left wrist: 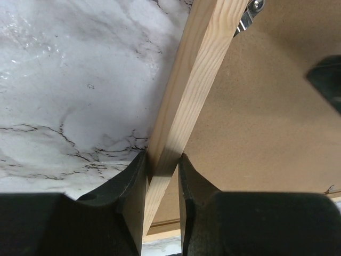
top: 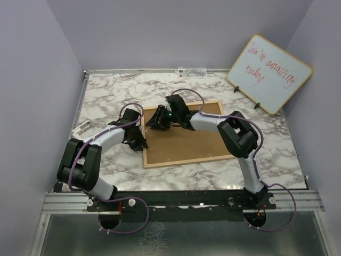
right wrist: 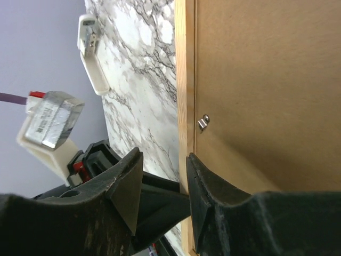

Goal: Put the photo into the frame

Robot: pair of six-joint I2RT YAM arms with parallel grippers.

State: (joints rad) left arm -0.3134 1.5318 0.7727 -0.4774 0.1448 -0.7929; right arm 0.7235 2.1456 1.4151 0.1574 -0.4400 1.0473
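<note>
Wooden frame [left wrist: 196, 80] edge clamped by left gripper [left wrist: 162, 162]; right gripper [right wrist: 164, 160] parted, reaching across over same edge.

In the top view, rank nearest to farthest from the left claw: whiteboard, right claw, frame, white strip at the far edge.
1. frame: left rim in the left claw.
2. right claw: over the frame's far-left corner.
3. white strip: far edge, middle.
4. whiteboard: far right corner.

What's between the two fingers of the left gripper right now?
A side rail of the thin light wood picture frame runs between the fingers of the left gripper, both pressed against it, shown in the left wrist view.
</note>
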